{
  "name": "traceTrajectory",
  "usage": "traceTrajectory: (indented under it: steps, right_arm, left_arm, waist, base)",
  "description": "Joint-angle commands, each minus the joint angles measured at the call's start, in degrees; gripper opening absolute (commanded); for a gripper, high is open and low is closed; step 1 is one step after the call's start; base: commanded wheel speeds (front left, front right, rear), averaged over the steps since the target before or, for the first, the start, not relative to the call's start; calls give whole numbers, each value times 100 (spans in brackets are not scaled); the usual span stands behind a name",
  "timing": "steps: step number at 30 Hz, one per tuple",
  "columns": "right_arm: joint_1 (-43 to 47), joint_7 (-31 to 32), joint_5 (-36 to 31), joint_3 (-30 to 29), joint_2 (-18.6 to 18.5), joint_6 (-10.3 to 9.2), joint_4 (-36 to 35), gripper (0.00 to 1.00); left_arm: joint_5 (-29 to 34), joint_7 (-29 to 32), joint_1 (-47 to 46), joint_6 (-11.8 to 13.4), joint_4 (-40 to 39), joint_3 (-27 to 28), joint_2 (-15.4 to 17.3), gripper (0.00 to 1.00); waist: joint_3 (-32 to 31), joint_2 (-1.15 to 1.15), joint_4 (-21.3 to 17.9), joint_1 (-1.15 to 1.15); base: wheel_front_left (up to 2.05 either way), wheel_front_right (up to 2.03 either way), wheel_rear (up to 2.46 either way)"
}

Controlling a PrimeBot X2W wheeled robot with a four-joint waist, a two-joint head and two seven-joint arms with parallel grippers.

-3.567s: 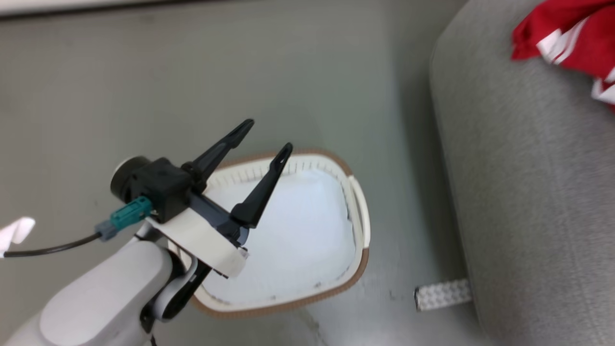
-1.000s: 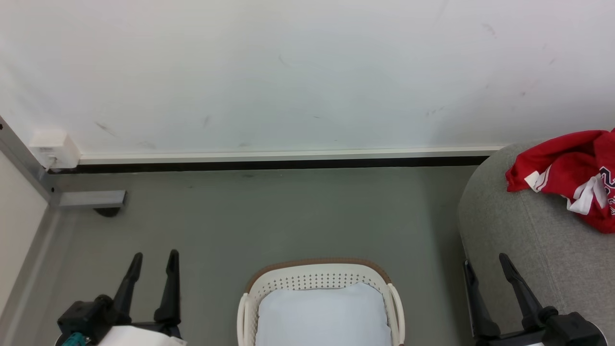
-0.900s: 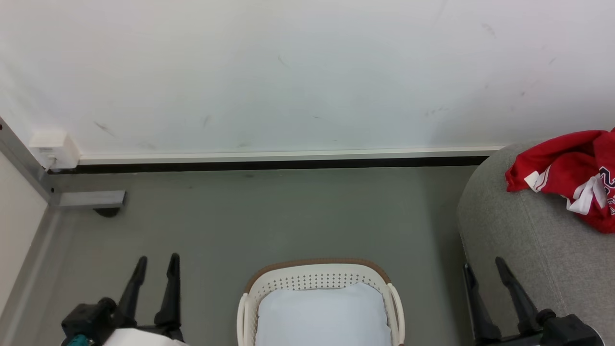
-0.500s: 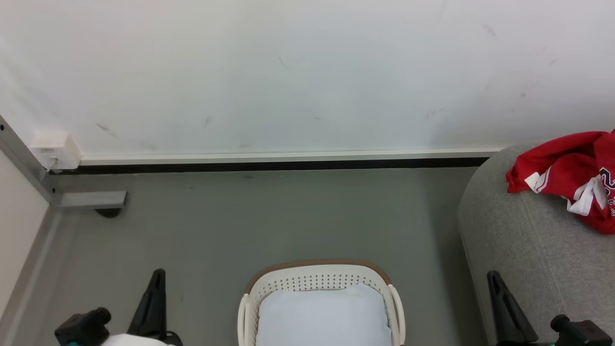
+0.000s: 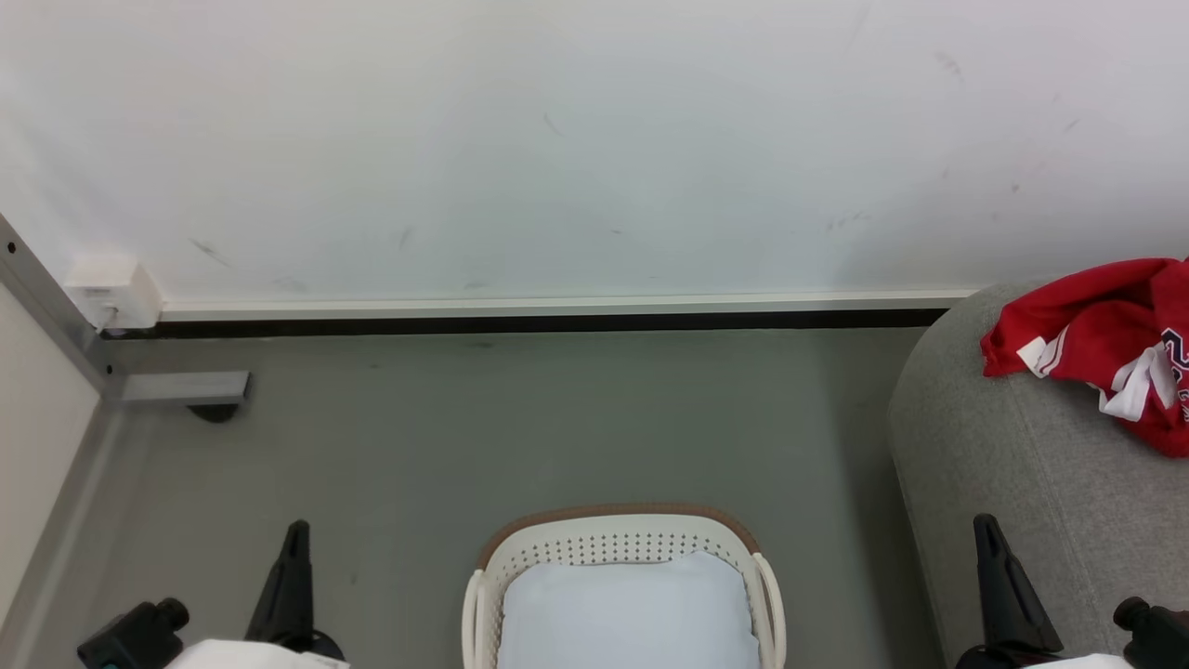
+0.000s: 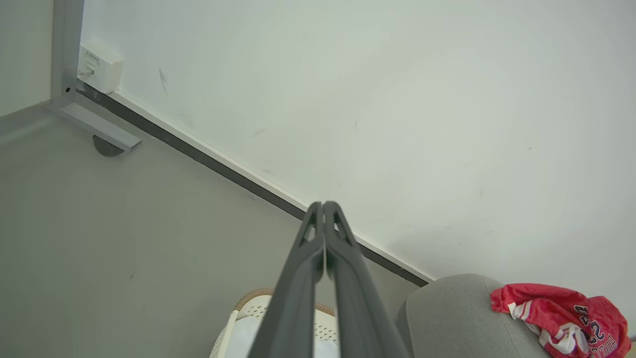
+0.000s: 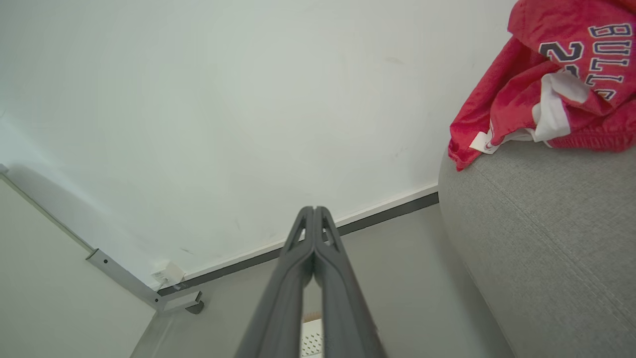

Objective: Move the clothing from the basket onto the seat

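The red jersey (image 5: pixel 1105 348) lies crumpled on the grey sofa seat (image 5: pixel 1022 483) at the right, its "BULLS" lettering facing the right wrist view (image 7: pixel 561 84). The cream basket (image 5: pixel 613 544) with a brown rim stands on the floor at bottom centre, holding a plain pale cloth (image 5: pixel 622 613). My left gripper (image 5: pixel 297 531) sits low at the bottom left, shut with nothing in it, as its own view (image 6: pixel 324 205) confirms. At the bottom right, beside the seat's front, my right gripper (image 5: pixel 983 522) is likewise shut on nothing (image 7: pixel 314 209). Both hang well apart from jersey and basket.
A white wall with a dark baseboard (image 5: pixel 539 321) runs across the back. A metal post foot (image 5: pixel 181 388) and a small white box (image 5: pixel 111 293) occupy the left corner. Grey floor (image 5: pixel 557 418) stretches between wall and basket.
Both grippers closed from open and rose slightly, staying near the picture's bottom corners. Earlier still, the camera swung up from looking down at the basket. Jersey and basket stay put.
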Motion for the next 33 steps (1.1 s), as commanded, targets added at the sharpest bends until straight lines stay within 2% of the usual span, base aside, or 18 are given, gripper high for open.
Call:
traceTrajectory:
  steps: [1,33]
  right_arm:
    - [-135,24,255,-30,-79,-3,-57,0]
    - [-326,444,2806,-173,-286,-6,74,0]
  left_arm:
    - [-238,48,-137,3,-97,51,32,0]
    - [-2444,683,-225,69,-163,245,-62,0]
  waist:
    - [-3,0,3,0]
    - [-72,0,68,0]
  base:
    - [0,0,0]
    - [0,0,0]
